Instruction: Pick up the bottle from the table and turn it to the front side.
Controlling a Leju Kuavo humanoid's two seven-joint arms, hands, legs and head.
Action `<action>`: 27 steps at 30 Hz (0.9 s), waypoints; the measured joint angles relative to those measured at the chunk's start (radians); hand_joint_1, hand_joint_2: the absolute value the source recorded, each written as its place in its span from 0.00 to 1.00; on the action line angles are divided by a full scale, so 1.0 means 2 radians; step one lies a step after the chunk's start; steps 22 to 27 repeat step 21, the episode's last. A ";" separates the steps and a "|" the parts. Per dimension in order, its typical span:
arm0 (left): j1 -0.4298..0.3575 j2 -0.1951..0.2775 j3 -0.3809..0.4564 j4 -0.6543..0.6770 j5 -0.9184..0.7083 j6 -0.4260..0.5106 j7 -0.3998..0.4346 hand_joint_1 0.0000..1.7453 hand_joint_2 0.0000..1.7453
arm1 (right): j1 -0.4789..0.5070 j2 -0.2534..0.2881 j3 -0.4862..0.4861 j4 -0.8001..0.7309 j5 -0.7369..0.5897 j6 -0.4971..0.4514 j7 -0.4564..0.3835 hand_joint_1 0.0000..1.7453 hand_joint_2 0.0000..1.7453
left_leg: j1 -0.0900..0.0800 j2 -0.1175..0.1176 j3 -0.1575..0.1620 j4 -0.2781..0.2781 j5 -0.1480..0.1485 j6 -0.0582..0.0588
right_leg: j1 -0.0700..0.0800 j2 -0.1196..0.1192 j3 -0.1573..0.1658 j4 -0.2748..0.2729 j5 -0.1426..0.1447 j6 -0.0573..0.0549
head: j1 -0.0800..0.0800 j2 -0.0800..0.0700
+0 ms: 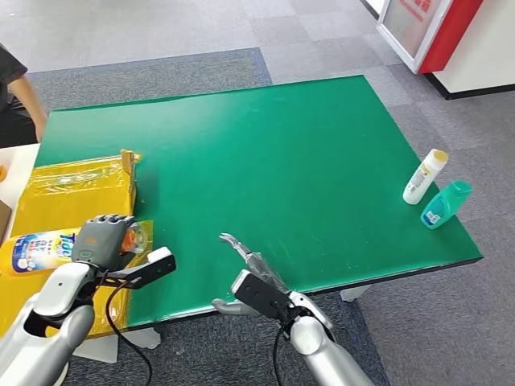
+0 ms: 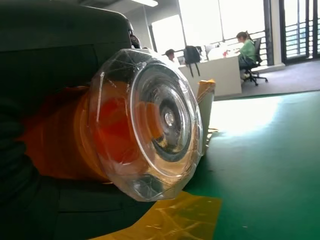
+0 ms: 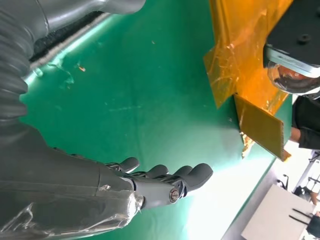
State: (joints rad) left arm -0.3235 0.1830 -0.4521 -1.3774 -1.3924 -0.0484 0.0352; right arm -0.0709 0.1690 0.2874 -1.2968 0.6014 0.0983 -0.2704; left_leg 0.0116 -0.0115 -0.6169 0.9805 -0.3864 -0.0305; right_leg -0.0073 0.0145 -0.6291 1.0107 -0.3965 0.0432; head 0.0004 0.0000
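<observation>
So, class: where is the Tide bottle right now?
In the head view the bottle lies on its side at the table's near left, over the yellow box, gripped near its cap end by the left hand.

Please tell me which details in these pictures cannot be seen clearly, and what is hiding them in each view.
- Head view: the left robot hand covers the neck of the orange bottle; the picture's left edge cuts off its base.
- Left wrist view: the clear cap hides the bottle's label.
- Head view: print on the white bottle and teal bottle is too small to read.
- Head view: the person is cut off by the edge.
</observation>
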 joint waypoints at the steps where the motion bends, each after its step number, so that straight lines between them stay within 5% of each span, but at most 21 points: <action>1: 0.003 0.001 0.004 0.008 -0.021 0.013 0.002 1.00 1.00 | 0.004 -0.001 0.000 0.000 0.000 0.001 0.000 0.00 1.00 | 0.000 0.000 0.000 0.000 0.000 0.000 | 0.000 0.000 0.000 0.000 0.000 0.000 | 0.000 0.000; 14: 0.012 0.001 0.032 0.124 -0.087 0.131 0.042 1.00 1.00 | 0.028 -0.007 0.003 0.018 -0.014 0.012 -0.004 0.00 1.00 | 0.000 0.000 0.000 0.000 0.000 0.000 | 0.000 0.000 0.000 0.000 0.000 0.000 | 0.000 0.000; 27: 0.010 -0.016 0.047 0.146 -0.087 0.151 0.035 1.00 1.00 | 0.031 -0.007 0.010 0.021 -0.015 0.012 -0.004 0.00 1.00 | 0.000 0.000 0.000 0.000 0.000 0.000 | 0.000 0.000 0.000 0.000 0.000 0.000 | 0.000 0.000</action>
